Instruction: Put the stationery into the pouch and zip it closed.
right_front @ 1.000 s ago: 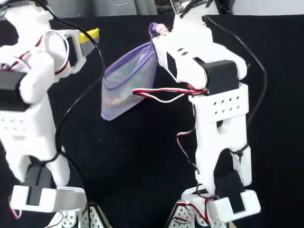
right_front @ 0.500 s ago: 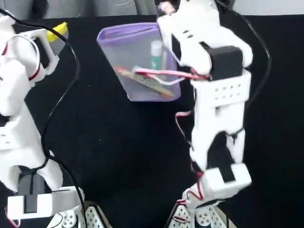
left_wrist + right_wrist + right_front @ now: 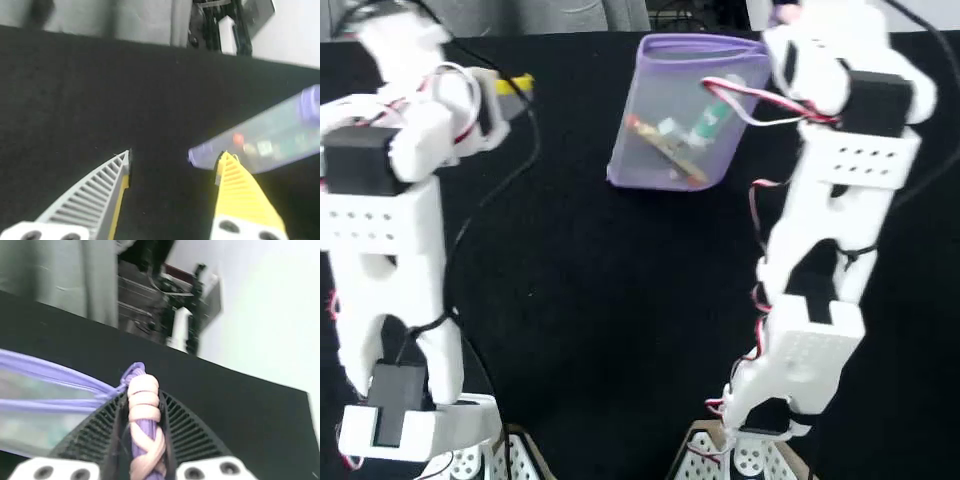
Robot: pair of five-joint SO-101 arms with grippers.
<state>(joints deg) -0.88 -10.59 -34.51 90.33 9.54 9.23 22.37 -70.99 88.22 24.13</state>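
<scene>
Looking down from the high view, find the pouch (image 3: 675, 115) hanging clear of the table (image 3: 580, 300), held up by one top corner at the right gripper (image 3: 775, 15), on the far side, right of centre. See the stationery (image 3: 665, 150) inside, slumped along the lower edge: probably all packed, so judge the zip to be the step in hand. Note the left gripper (image 3: 510, 90) well apart, over to the left, touching nothing.

Turning to the left wrist view, read the left gripper (image 3: 175, 155) as wide, with nothing between the grey and yellow fingers (image 3: 245, 200) and bare table beneath. Spot the pouch (image 3: 270, 137) just past the yellow tip, slanting up and away, with bits of stationery showing through its wall.

Moving to the right wrist view, read the right gripper (image 3: 144, 400) as clamped on the braided cord (image 3: 144, 415), pink and purple, probably the zip pull, at the pouch corner. Follow two purple bands of the rim (image 3: 55, 370) running off from the cord, slightly apart; cannot tell whether zipped or gaping.

To do the step well, bring the wide pincer to the rim corner opposite the cord and pinch fabric only, not the zip track. Pull the cord straight along the rim, away from the pinch, with the rim taut and level. Avoid tugging upward, likely to swing the pouch and tip the load toward the mouth. Go slowly near the end.
</scene>
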